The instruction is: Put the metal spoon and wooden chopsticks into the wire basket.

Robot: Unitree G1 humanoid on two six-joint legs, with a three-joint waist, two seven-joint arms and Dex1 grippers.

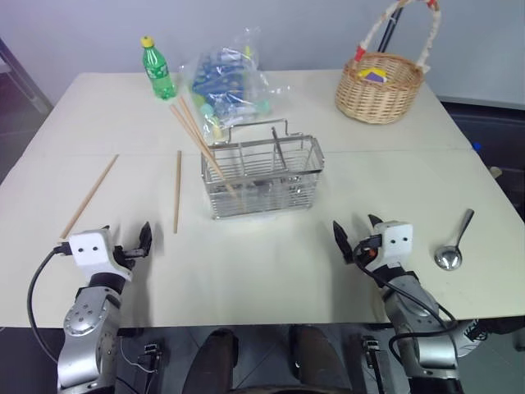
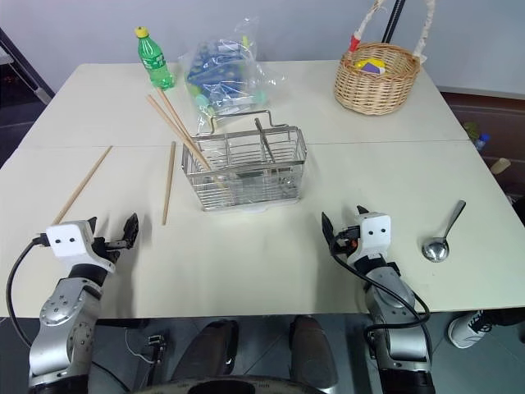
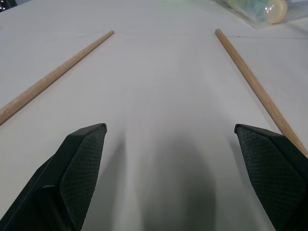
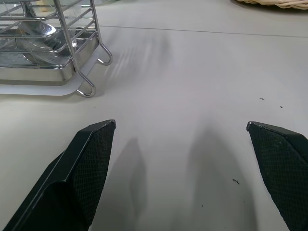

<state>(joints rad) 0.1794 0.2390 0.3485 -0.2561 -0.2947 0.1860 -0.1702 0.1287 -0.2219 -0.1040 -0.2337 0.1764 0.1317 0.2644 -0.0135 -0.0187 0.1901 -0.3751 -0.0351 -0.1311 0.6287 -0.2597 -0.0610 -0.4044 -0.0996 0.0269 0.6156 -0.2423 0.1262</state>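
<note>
The wire basket (image 1: 262,176) stands mid-table, with two wooden chopsticks (image 1: 193,131) leaning out of its left end and a metal utensil handle upright inside. Two more wooden chopsticks lie flat on the table to its left, one (image 1: 90,195) farther out and one (image 1: 177,190) nearer the basket. The metal spoon (image 1: 454,245) lies at the right, bowl toward me. My left gripper (image 1: 123,236) hovers open near the front edge, just short of the near ends of the two flat chopsticks (image 3: 255,89). My right gripper (image 1: 357,230) is open and empty, between basket (image 4: 62,38) and spoon.
A green bottle (image 1: 156,70) and a clear plastic bag of items (image 1: 225,82) sit behind the wire basket. A round wicker basket (image 1: 379,86) with a tall handle stands at the back right. The table's front edge runs just below both grippers.
</note>
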